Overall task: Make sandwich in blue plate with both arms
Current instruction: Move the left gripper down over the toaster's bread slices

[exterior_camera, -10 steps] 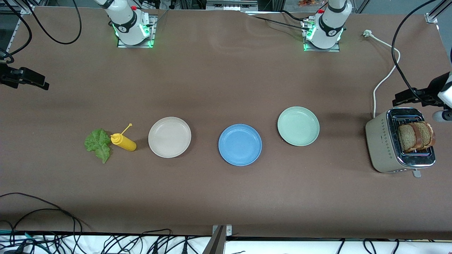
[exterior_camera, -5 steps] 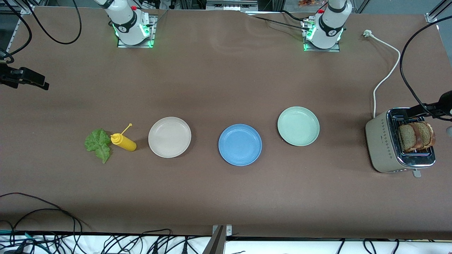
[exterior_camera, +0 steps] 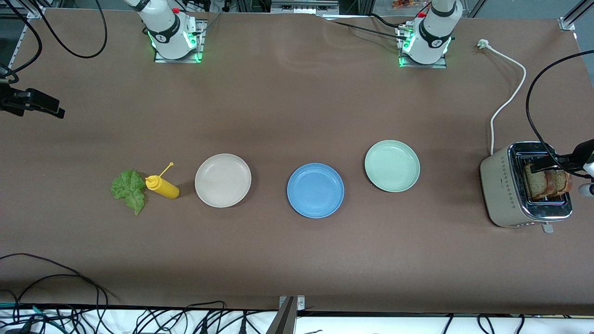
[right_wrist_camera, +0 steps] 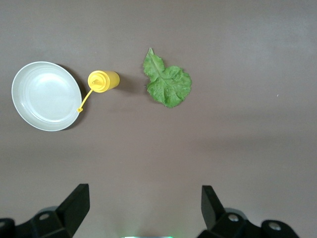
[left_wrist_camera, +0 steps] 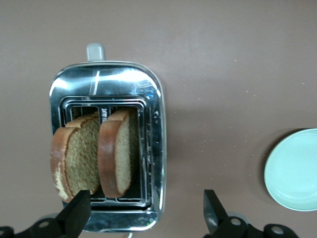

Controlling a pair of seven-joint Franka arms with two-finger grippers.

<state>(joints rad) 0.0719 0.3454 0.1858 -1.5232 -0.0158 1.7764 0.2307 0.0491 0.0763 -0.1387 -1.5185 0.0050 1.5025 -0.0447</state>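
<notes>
- We see the right gripper [right_wrist_camera: 143, 210] at frame's left edge, jaws apart, nothing held.
- Lettuce [exterior_camera: 129, 189] lower left, beside the mustard [exterior_camera: 162, 186].
- Blue plate [exterior_camera: 315, 190] centre, bare.
- Left gripper [left_wrist_camera: 146, 215] far right over the toaster [exterior_camera: 503, 188], jaws apart; both bread slices [exterior_camera: 547, 182] in its slots.

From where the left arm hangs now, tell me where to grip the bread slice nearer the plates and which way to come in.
Probably grip the slice by its top crust, coming straight down. It stands on edge in the toaster, only its upper part clear of the slot. The left gripper is over the toaster, open; one finger would go between the two slices.
</notes>
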